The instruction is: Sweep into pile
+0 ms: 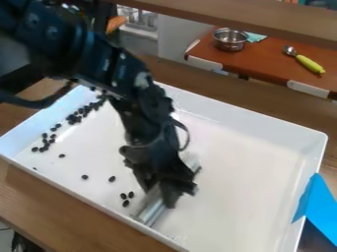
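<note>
The jaws (166, 191) seem clamped on a silvery bar (151, 209), tray wall (135, 225) and dark beans (125, 203) close by.

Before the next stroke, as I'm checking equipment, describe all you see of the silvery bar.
The bar is long, straight and silvery grey, shiny like metal, with lengthwise ridges. It sits slanted, low in the white tray, one end close to the near wall; whether it touches there I can't tell. The black gripper hides its middle.
</note>
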`<state>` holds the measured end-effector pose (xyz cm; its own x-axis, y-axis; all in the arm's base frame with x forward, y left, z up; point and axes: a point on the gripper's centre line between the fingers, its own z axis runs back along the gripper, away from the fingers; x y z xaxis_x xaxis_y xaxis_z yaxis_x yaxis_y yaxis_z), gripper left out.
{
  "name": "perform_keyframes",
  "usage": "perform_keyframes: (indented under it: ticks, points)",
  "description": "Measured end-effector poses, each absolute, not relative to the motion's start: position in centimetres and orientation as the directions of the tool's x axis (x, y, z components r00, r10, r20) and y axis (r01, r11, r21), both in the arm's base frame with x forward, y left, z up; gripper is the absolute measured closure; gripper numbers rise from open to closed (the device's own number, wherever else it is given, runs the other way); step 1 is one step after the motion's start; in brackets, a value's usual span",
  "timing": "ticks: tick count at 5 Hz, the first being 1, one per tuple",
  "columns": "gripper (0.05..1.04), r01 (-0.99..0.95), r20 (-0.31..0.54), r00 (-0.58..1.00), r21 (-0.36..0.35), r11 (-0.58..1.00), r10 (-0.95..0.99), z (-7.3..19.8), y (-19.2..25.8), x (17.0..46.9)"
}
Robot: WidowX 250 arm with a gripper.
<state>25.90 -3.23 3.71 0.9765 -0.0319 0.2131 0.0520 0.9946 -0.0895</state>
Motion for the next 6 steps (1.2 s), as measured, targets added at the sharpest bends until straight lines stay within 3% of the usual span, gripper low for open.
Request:
perform_keyframes:
  ticks: [2, 6]
  points:
    - [0.691, 0.020, 0.201, 0.980, -0.092, 0.996, -0.002, 4.0, 3.0, 24.3]
    - [0.691, -0.010, 0.259, 0.966, 0.014, 1.000, 0.006, 4.1, 11.1, 23.9]
